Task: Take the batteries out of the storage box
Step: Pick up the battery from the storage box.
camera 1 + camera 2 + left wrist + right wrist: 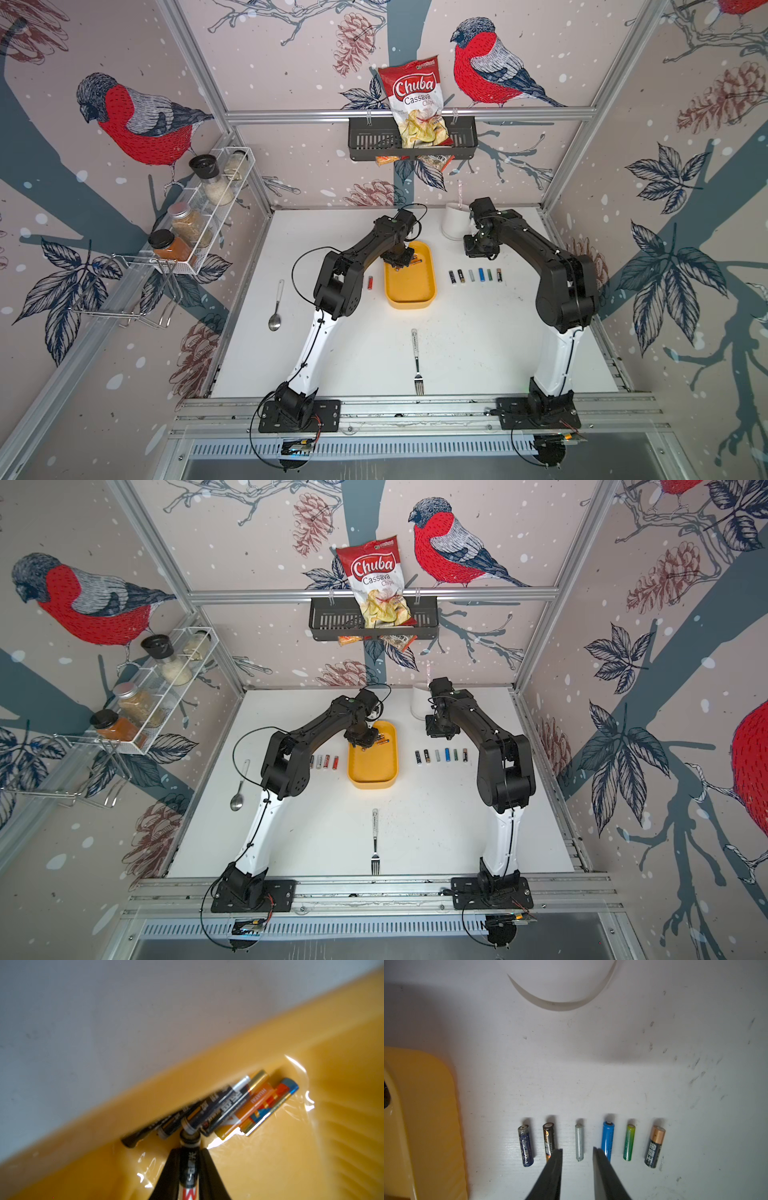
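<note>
The yellow storage box (409, 291) lies mid-table, also seen in the right wrist view (425, 1115). My left gripper (190, 1150) reaches into its far end (399, 264) and is shut on a black battery (190, 1167) with a white and red band. Several more batteries (239, 1105) lie bunched against the box wall (187, 1076). Several batteries (476, 275) lie in a row on the table right of the box, and others (324, 761) lie left of it, partly hidden by the left arm. My right gripper (577, 1149) hovers open over the right row, above a silver battery (579, 1140).
A fork (417, 361) lies near the front edge and a spoon (276, 307) at the left. A white cup (455, 222) stands at the back by the right arm. A black basket (365, 141) with a chips bag hangs on the back wall, and a spice rack (199, 216) on the left wall.
</note>
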Tool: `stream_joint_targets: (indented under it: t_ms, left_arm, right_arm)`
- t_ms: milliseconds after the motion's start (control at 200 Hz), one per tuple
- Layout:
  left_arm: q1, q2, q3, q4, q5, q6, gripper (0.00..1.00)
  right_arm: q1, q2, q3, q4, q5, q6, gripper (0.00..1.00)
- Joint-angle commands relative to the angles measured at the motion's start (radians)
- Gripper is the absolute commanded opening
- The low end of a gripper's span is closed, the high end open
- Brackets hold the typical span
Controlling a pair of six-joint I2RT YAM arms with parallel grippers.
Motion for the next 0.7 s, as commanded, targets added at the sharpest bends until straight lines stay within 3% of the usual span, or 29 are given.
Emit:
stream_joint_targets:
  t_ms: [0, 695]
  left_arm:
    - [-0.001, -0.015, -0.001, -0.027, 0.015, -0.025, 0.17]
    - [0.016, -0.194, -0.152, 0.065, 0.103, -0.117, 0.18]
  right_arm:
    - [0.004, -0.003, -0.001, 0.003, -0.006, -0.006, 0.32]
    - [0.035, 0.003, 0.033, 0.01, -0.023, 0.002, 0.32]
